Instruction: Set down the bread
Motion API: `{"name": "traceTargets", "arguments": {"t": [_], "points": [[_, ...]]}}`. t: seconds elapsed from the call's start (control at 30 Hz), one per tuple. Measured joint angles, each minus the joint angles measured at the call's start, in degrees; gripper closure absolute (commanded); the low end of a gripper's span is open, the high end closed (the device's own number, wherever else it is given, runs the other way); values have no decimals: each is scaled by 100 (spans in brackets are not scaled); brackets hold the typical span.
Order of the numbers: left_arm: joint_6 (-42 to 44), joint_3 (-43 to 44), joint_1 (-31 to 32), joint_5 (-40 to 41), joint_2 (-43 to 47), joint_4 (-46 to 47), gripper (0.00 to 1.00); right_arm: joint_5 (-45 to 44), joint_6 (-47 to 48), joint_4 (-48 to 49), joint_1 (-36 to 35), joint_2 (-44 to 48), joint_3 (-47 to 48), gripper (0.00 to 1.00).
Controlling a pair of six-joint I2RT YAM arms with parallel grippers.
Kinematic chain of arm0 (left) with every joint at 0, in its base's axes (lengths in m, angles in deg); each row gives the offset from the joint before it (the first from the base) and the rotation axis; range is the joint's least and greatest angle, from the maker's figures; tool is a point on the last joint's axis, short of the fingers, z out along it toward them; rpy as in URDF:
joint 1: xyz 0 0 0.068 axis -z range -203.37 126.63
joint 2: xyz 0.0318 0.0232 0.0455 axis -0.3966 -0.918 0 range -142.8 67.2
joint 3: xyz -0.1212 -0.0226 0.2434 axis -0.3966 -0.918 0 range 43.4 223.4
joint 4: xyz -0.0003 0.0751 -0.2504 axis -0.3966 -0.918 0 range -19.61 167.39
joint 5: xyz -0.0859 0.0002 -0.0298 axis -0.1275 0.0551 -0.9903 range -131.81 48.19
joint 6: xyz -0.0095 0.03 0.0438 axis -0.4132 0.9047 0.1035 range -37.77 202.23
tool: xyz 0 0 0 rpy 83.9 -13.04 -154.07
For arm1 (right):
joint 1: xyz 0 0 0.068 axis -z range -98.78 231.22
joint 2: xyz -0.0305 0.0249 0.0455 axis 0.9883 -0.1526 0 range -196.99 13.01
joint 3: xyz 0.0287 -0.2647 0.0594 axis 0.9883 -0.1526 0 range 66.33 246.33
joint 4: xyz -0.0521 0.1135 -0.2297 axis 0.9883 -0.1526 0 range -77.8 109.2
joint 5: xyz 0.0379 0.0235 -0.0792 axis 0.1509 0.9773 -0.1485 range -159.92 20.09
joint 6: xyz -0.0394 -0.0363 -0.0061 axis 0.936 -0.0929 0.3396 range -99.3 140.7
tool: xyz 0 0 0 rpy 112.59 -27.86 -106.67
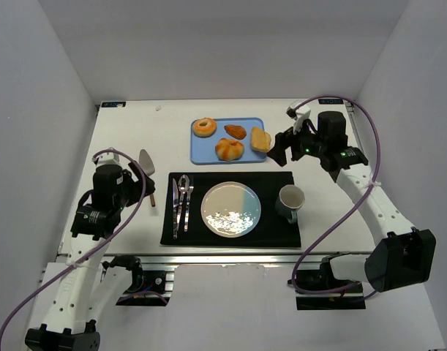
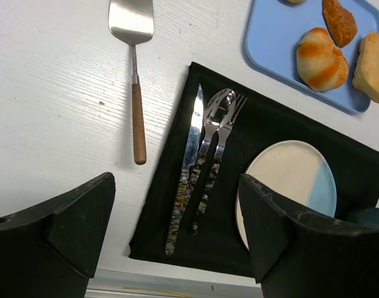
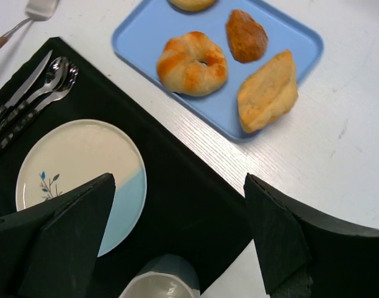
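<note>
Waiting to begin: no bread placed yet

Your left gripper and right gripper stood wide apart, holding nothing. The bread lay on the blue tray just ahead of the right gripper; the plate beneath it was bare. Picking and placing remained, I judged.

A white table carries a blue tray toward its far side, a black placemat just nearer, not touching it, and a wooden-handled spatula left of the mat.
</note>
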Motion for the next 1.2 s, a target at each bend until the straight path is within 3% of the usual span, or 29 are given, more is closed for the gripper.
{"name": "traceTargets", "arguments": {"t": [0.03,0.07,0.1,0.13,0.17,0.2,0.23,0.27,0.3,0.33,0.37,0.43,0.53,0.7,1.07,1.2], "points": [[-4,0,0,15,9,-2,19,109,111,0,9,-4,2,13],[-17,0,0,20,9,-2,45,267,267,0,52,-2,2,25],[-46,0,0,26,7,0,57,496,529,-4,94,4,2,40],[-20,0,0,39,-2,2,69,802,833,-17,131,15,-4,71],[-11,0,0,46,-20,-2,82,1062,1099,-13,157,31,-22,91],[13,0,0,66,-46,-4,95,1349,1270,-22,179,50,-46,100],[7,0,0,94,-79,-7,97,1593,1423,-24,184,63,-68,100],[28,0,0,146,-120,-17,96,1825,1504,-35,173,63,-70,98],[44,0,0,201,-177,-37,81,2006,1552,-11,151,63,-81,80],[68,0,0,264,-234,-70,68,2166,1578,7,122,63,-98,40],[79,0,0,334,-304,-98,52,2275,1576,0,92,61,-109,27],[90,0,0,472,-463,-105,26,2433,1637,-4,13,22,-122,11],[72,-94,-2,625,-793,76,20,2538,1604,-2,-79,-107,-131,11],[160,-507,-105,522,-1687,551,20,2566,1425,48,-96,-188,-313,11],[339,-1207,-1198,-1040,-3405,2323,27,2483,1266,175,-96,-57,-699,11],[337,-1261,-1355,-1631,-3807,3001,34,2422,1266,175,-96,-13,-699,11]]}}
